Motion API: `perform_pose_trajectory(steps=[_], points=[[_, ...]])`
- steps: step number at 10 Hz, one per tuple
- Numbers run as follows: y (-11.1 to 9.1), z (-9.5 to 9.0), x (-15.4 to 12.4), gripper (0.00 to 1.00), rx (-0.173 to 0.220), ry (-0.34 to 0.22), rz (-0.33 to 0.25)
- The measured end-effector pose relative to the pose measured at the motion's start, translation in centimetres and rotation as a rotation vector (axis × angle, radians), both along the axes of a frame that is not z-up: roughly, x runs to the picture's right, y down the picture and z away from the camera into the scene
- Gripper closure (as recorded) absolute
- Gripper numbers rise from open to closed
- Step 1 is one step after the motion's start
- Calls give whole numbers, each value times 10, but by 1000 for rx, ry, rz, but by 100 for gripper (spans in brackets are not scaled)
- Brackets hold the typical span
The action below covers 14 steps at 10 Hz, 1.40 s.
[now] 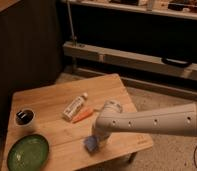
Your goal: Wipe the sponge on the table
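1. The gripper [98,139] is held low over the table [114,90], near its front edge. Its grasp is hidden behind the wrist, so whether it is clenched or released cannot be told.
2. The sponge [90,144] is at the gripper, with 1 blue corner showing beside it.
3. Wiping is judged to be the step in hand. Light, even downward pressure is called for, so that the sponge is dragged flat and not rolled or left behind.
4. Strokes are best confined to the bare wood around the gripper, since the table edge lies close by and should not be overrun.
5. Just beyond the gripper lie a carrot [83,116] and a tube [75,106]. Farther off are a cup [25,119] and a plate [28,152]. All 4 should be avoided.
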State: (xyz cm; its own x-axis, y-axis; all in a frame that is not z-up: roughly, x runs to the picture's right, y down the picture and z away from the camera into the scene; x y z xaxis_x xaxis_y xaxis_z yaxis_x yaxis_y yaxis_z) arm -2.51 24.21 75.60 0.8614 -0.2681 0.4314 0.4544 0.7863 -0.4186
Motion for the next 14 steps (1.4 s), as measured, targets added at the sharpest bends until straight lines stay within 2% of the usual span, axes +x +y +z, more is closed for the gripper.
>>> perform_pose_trajectory(steps=[1,3,6,8,9,11,14], points=[[-4,6,-5,94,3,-5,5],[-28,29,-14,94,22,-14,13],[-71,67,-4,94,48,10,34],[-92,86,2,94,55,33,50],[-102,99,14,94,54,64,70],[-105,103,36,94,49,104,103],[-87,90,97,94,28,179,164]])
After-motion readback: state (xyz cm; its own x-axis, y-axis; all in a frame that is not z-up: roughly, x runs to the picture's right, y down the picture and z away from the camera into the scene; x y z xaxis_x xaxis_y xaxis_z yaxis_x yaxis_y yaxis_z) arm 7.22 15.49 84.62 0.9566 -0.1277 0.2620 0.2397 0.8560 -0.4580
